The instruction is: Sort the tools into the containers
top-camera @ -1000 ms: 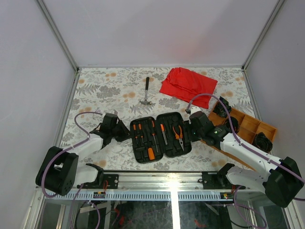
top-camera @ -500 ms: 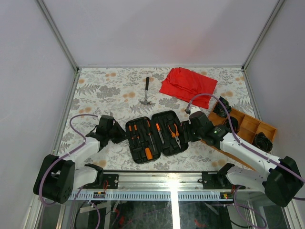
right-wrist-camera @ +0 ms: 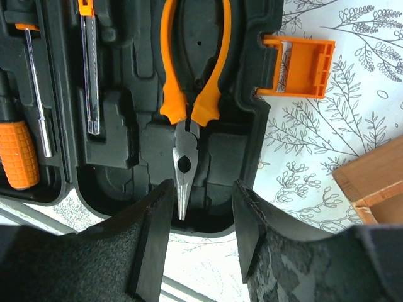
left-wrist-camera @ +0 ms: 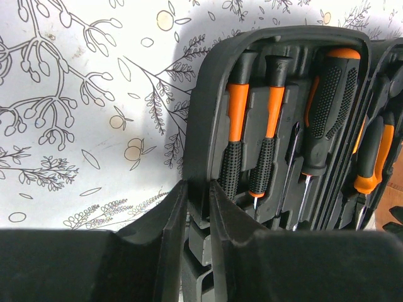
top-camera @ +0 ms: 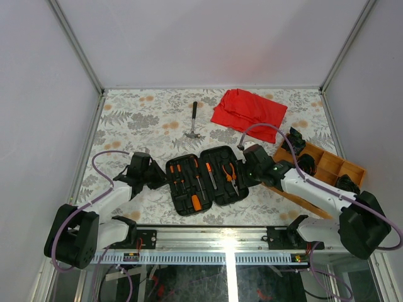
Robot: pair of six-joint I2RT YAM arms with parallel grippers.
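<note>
The left gripper [left-wrist-camera: 197,184] has its jaws pressed nearly together, pinching the left rim of the open tool case [left-wrist-camera: 200,119]. Its fingers [left-wrist-camera: 169,236] are smooth, dark, wedge-shaped plastic. Just beyond them, two slim screwdrivers [left-wrist-camera: 234,126] sit upright in moulded slots, their handles orange above and knurled black below. Beside these lies a thicker driver [left-wrist-camera: 327,104] with a stippled black grip. The far half of the case is cut off at the edge of that view.

The right gripper [right-wrist-camera: 201,185] stands spread over the opposite rim of the case, its rough-textured black fingers [right-wrist-camera: 151,245] apart and holding nothing. The steel nose of the pliers [right-wrist-camera: 189,82] points into the gap between them. The pliers' curved orange handles are seated in a shaped recess. A boxy orange latch [right-wrist-camera: 301,66] juts from the case's rounded corner. To the left a flat metal blade and an orange-handled shaft run out of the frame, too cropped to name.

The case lies flat on the leaf-printed table covering [top-camera: 132,119], between the two arms. A corner of a wooden tray [right-wrist-camera: 378,176] shows at the right. Farther back lie a hammer [top-camera: 194,123] and a crumpled red cloth [top-camera: 249,108].
</note>
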